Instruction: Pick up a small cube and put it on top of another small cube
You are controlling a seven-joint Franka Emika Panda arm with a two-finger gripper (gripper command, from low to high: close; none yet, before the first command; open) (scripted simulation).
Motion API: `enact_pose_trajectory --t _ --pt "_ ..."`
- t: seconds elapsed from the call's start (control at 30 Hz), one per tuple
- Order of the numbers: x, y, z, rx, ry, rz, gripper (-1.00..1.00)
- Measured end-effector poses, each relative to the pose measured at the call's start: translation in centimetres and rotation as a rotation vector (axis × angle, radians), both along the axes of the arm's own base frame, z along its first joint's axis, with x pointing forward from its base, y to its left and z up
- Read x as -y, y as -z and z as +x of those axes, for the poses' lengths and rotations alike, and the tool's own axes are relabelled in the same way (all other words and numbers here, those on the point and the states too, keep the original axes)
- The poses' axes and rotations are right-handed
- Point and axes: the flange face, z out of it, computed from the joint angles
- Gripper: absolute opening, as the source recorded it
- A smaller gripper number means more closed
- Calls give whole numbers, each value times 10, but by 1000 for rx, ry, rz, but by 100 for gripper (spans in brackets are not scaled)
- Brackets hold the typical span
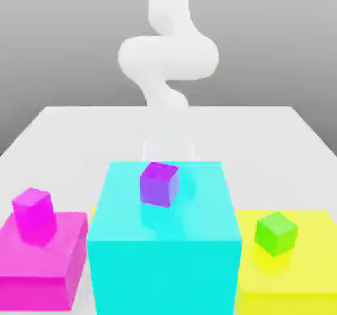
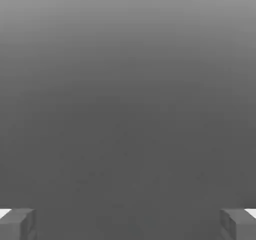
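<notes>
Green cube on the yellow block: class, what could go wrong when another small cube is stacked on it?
1. The green cube sits away from the corners of the yellow block; a nudge might still shift it.
2. The tall cyan block beside it may obstruct the open gripper.
3. The purple cube or magenta cube could be grabbed instead.

The green cube (image 1: 276,233) looked smooth and faintly glossy — plastic-like, as did the cyan block (image 1: 164,241); the bench (image 1: 263,136) was matt white — the arm (image 1: 168,57) equally smooth.

Simulated tabletop scene, plain white table (image 1: 276,126), flat grey backdrop, bright coloured blocks, white robot arm (image 1: 168,54)
</notes>
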Motion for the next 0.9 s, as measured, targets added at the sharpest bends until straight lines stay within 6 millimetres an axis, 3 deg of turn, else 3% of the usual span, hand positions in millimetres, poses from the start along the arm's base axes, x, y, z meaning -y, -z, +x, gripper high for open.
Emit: enact_pose_trajectory --t 0.17,0.33,0.47,0.67,0.73,0.9 --pt "47 117 46 -157 274 182 0" --pt "97 242 50 -305 591 344 0" --pt "132 342 23 -419 878 462 0" --pt "144 461 -62 -594 1227 518 0" --pt "140 485 -84 -637 1282 515 0" --pt "139 524 -90 -651 1298 516 0"
